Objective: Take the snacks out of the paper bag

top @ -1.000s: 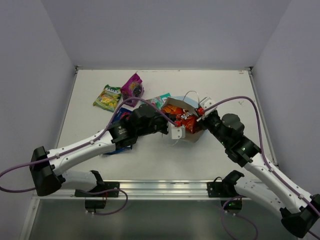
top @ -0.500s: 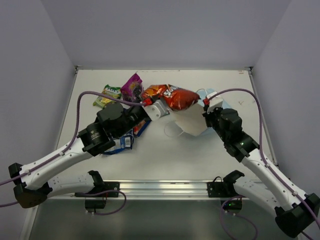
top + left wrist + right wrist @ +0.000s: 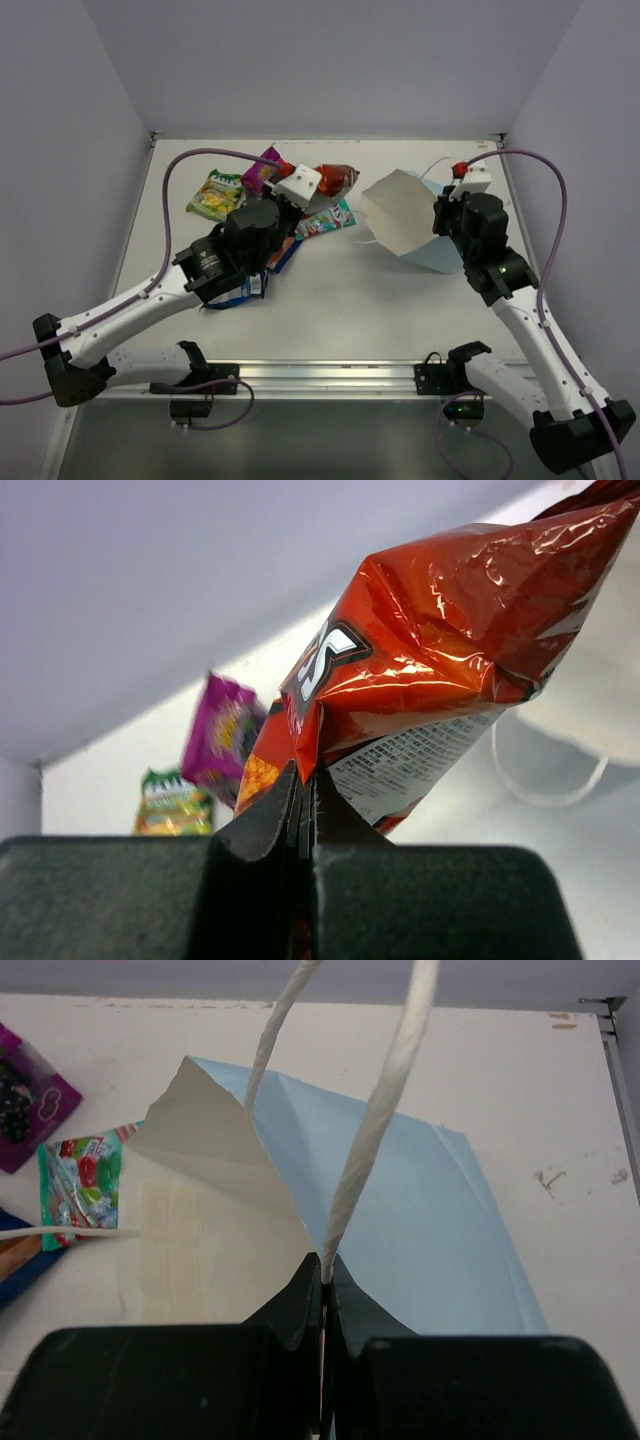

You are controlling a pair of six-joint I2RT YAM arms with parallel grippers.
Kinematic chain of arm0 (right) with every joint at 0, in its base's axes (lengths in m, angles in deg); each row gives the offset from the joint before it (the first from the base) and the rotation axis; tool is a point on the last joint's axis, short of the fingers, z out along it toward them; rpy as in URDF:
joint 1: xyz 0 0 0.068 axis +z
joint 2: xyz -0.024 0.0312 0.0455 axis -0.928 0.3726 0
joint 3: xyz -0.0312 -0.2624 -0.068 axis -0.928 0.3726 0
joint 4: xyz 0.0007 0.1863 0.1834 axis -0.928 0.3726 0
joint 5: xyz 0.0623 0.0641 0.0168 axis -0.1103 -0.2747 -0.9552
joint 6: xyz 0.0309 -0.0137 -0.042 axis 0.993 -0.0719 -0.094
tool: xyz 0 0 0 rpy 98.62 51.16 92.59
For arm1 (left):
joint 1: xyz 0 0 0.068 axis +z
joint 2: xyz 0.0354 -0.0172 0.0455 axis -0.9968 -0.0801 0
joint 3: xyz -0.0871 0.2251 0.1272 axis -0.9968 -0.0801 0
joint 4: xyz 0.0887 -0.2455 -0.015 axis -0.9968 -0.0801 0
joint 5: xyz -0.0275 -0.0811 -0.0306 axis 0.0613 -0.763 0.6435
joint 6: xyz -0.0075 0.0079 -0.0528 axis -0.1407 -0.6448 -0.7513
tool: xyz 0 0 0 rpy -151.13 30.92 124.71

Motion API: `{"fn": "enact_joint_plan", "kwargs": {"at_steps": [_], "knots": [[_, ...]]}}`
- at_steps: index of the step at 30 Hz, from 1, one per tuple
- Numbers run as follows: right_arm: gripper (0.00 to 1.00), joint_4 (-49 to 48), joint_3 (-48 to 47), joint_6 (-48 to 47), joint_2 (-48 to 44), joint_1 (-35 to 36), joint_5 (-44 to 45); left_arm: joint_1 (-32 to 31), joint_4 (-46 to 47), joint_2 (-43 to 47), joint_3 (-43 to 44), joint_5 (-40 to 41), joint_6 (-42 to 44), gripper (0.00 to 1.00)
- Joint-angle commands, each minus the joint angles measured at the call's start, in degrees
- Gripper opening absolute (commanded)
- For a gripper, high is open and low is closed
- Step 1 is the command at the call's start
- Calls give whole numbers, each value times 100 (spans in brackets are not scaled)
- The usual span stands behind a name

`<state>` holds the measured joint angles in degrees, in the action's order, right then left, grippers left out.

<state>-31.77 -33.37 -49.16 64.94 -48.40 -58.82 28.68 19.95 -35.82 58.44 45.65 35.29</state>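
My left gripper [image 3: 305,780] is shut on the edge of the orange-red snack packet [image 3: 440,630], holding it in the air above the back left of the table [image 3: 335,178]. My right gripper [image 3: 325,1265] is shut on the rim of the light blue paper bag [image 3: 420,1210], beside a white cord handle. The bag [image 3: 405,220] hangs tilted with its white mouth facing left. Other snacks lie on the table: yellow-green [image 3: 215,195], magenta-purple [image 3: 265,168] and teal-white [image 3: 328,222]. A dark blue packet [image 3: 282,255] is partly hidden under my left arm.
A blue-white packet [image 3: 238,290] peeks out beneath my left forearm. The bag's second cord handle [image 3: 545,780] hangs loose. Grey walls close in the table [image 3: 330,310] at the back and on both sides.
My left gripper pulled the orange-red packet out of the bag and carried it up and to the back left. My right gripper carried the bag by its rim toward the right.
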Motion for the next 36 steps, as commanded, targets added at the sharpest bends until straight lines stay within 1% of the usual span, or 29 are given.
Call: {"fn": "enact_joint_plan", "kwargs": {"at_steps": [1, 2, 5, 6, 8, 9, 12, 14, 16, 20, 22, 23, 24, 26, 27, 29, 30, 31, 32, 33, 35, 36], "knots": [[0, 504, -447, 893, 122, -433, -308, 136, -405, -94, -474, 32, -1338, 0], [0, 540, -483, 981, 157, -643, -526, 205, -449, -121, -519, -109, -1480, 0], [0, 611, -588, 1306, 227, -978, -992, 337, -432, -261, -809, -820, -1955, 0], [0, 611, -597, 1464, 236, -1040, -1099, 364, -275, -331, -914, -1240, -2061, 0], [0, 602, -632, 1562, 271, -1224, -1231, 452, 41, -384, -1318, -1681, -2412, 0], [0, 593, -641, 1649, 298, -1269, -1466, 487, 330, -472, -1598, -1953, -2552, 0], [0, 558, -711, 1781, 359, -1401, -1670, 698, 770, -761, -2047, -2429, -3210, 0], [0, 409, -720, 1843, 386, -1524, -1758, 925, 1034, -876, -2268, -2684, -3405, 0], [0, 286, -755, 1966, 447, -1629, -1951, 1075, 1552, -1035, -2558, -2992, -3669, 0], [0, 22, -791, 2265, 640, -1946, -2479, 1383, 1844, -1456, -2673, -3414, -3924, 0], [0, -110, -826, 2432, 806, -2226, -2741, 1480, 1844, -1685, -2647, -3651, -4013, 4], [0, -162, -826, 2476, 860, -2280, -2830, 1481, 1853, -1755, -2647, -3704, -4021, 7], [0, -224, -826, 2572, 904, -2332, -2927, 1489, 1844, -1886, -2621, -3748, -4030, 13], [0, -382, -826, 2678, 1044, -2481, -3164, 1489, 1775, -2036, -2533, -3845, -3995, 20], [0, -435, -808, 2774, 1088, -2526, -3209, 1489, 1713, -2176, -2376, -3967, -3934, 27], [0, -593, -800, 2853, 1211, -2649, -3270, 1489, 1512, -2256, -2217, -4091, -3881, 37], [0, -611, -826, 2863, 1255, -2684, -3305, 1489, 1441, -2239, -2060, -4074, -3829, 49], [0, -611, -843, 2854, 1299, -2737, -3323, 1489, 1371, -2196, -1988, -4048, -3793, 54], [0, -611, -852, 2828, 1361, -2755, -3306, 1489, 1283, -2056, -1866, -3961, -3767, 64], [0, -611, -852, 2810, 1379, -2764, -3271, 1489, 1064, -1950, -1812, -3916, -3680, 71], [0, -611, -852, 2784, 1414, -2825, -3218, 1472, 914, -1609, -1742, -3767, -3548, 83], [2, -611, -861, 2784, 1449, -2851, -3200, 1472, 861, -1485, -1681, -3723, -3460, 94]]}}
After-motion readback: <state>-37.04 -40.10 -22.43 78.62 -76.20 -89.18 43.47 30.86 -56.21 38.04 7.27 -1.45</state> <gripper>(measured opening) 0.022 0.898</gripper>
